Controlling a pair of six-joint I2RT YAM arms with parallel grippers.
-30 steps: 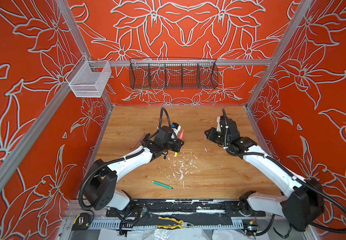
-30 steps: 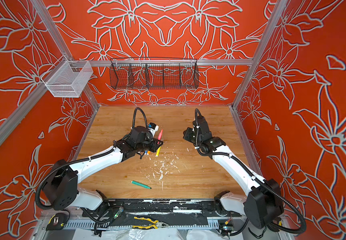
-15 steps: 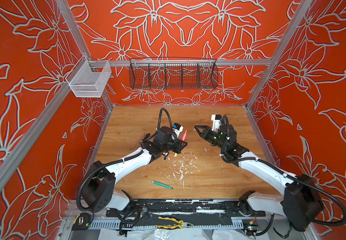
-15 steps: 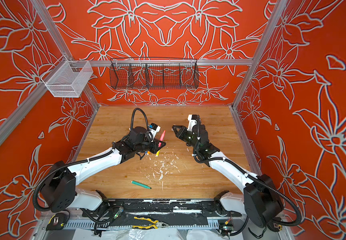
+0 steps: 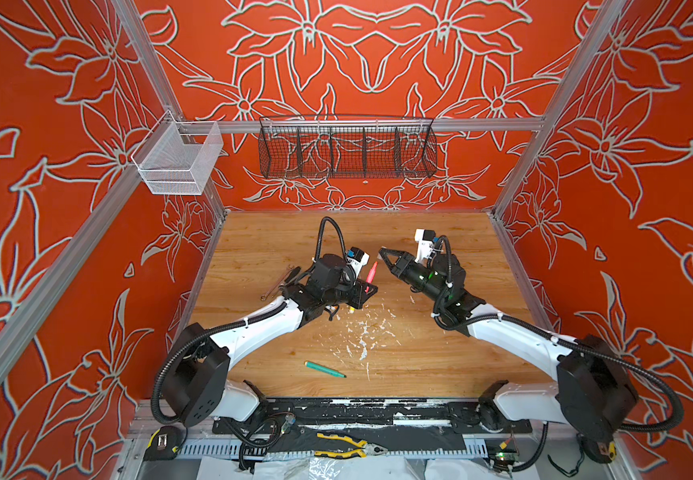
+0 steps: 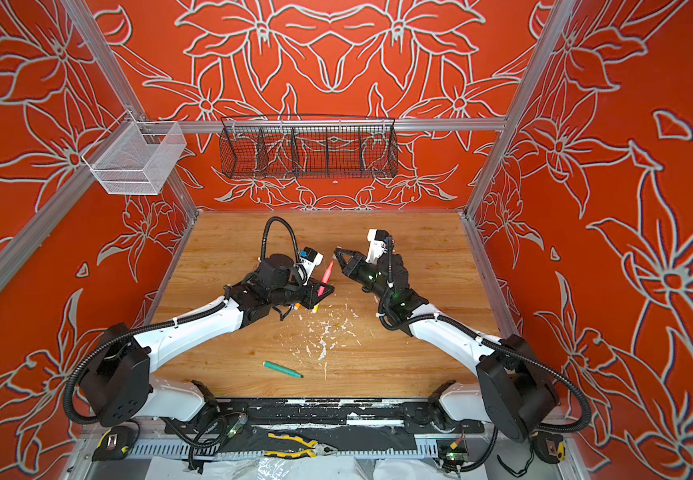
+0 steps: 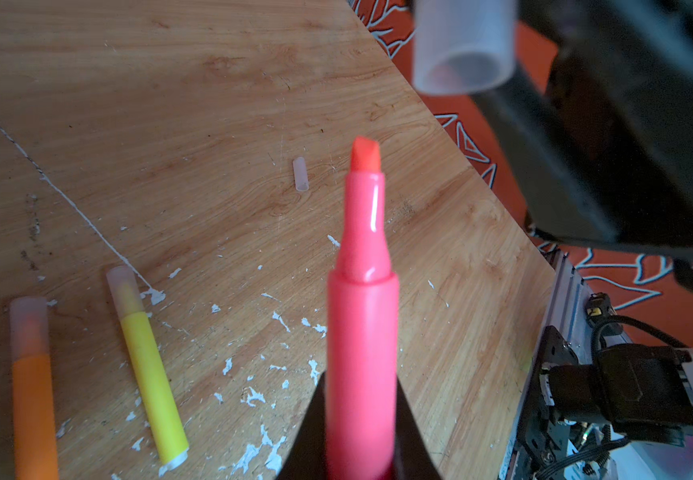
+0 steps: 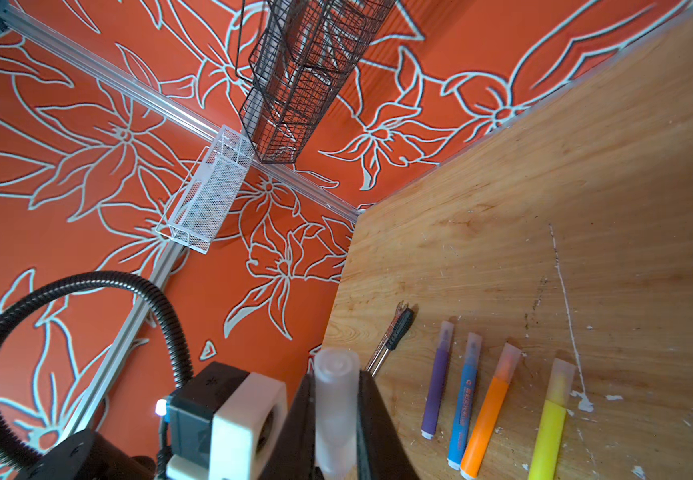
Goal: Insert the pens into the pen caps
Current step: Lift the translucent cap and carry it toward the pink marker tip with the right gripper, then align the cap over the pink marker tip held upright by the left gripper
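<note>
My left gripper is shut on an uncapped pink-red pen, tip pointing up and away. My right gripper is shut on a translucent pen cap. In the left wrist view that cap hangs beyond the pen tip, apart from it, open mouth toward it. Capped purple, blue, orange and yellow pens lie side by side. A loose cap lies on the wood. An uncapped green pen lies near the front.
A small wrench lies left of the left wrist. White flecks dot the middle of the wooden table. Yellow-handled pliers rest on the front rail. A black wire basket and a white mesh bin hang above.
My right gripper has swung round with the cap and now points left at the pink-red pen's tip. My left gripper has shifted only slightly with the pen.
</note>
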